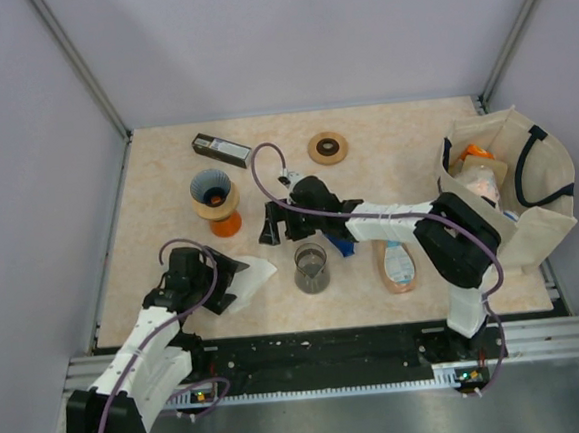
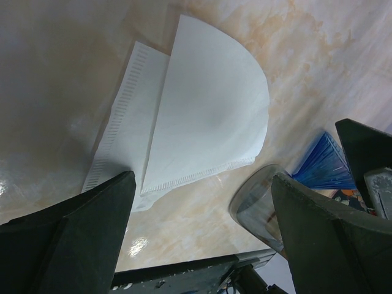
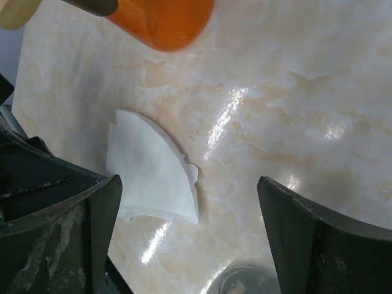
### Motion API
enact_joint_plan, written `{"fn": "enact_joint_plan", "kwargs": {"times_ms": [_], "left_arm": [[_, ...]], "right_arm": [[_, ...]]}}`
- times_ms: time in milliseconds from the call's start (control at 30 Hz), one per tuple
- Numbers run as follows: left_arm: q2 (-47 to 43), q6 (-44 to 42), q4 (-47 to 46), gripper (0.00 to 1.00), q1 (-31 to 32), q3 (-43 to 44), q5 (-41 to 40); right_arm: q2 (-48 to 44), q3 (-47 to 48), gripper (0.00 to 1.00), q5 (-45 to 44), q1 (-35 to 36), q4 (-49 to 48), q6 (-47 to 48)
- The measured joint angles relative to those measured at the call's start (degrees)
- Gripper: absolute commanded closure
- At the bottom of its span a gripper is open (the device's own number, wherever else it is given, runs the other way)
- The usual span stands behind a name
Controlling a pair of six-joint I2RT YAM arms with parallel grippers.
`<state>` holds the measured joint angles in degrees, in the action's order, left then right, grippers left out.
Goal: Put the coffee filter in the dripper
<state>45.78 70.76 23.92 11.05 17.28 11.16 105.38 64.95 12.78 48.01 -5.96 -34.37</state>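
The white, fan-shaped paper coffee filter (image 2: pixel 208 116) lay flat on the beige marbled surface (image 2: pixel 318 55), low and left of centre in the top view. It overlapped what looked like a second sheet (image 2: pixel 131 122) of the same crimped paper beneath it. My left gripper (image 2: pixel 202 184) hung over the filter's lower seam with its jaws spread wide and nothing between them. I could not tell whether they touched the paper.

The dripper (image 1: pixel 215 200), a blue-grey cone with a pale wooden collar on an orange foot, stood well apart toward the upper left of that view. I saw no filter in it. The right gripper (image 1: pixel 273 225) sat between the dripper and a clear glass beaker (image 1: pixel 312 268), also wide open and empty.

I judged the pick-up not yet made, so the grasp was the step in hand. The next move called for closing the right jaws on the top sheet alone, likely at an edge since it lay flat. After that, the filter had to be lifted and carried up to the cone's mouth. Dragging both sheets along seemed the main risk.
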Motion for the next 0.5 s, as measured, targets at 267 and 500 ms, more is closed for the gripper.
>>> {"fn": "enact_joint_plan", "kwargs": {"times_ms": [267, 500], "left_arm": [[0.7, 0.4, -0.6, 0.01, 0.2, 0.0, 0.3], [1.7, 1.2, -1.5, 0.01, 0.3, 0.1, 0.8]], "right_arm": [[5.1, 5.3, 0.14, 2.5, 1.1, 4.5, -0.2], [9.5, 9.5, 0.21, 5.3, 1.6, 10.2, 0.2]]}}
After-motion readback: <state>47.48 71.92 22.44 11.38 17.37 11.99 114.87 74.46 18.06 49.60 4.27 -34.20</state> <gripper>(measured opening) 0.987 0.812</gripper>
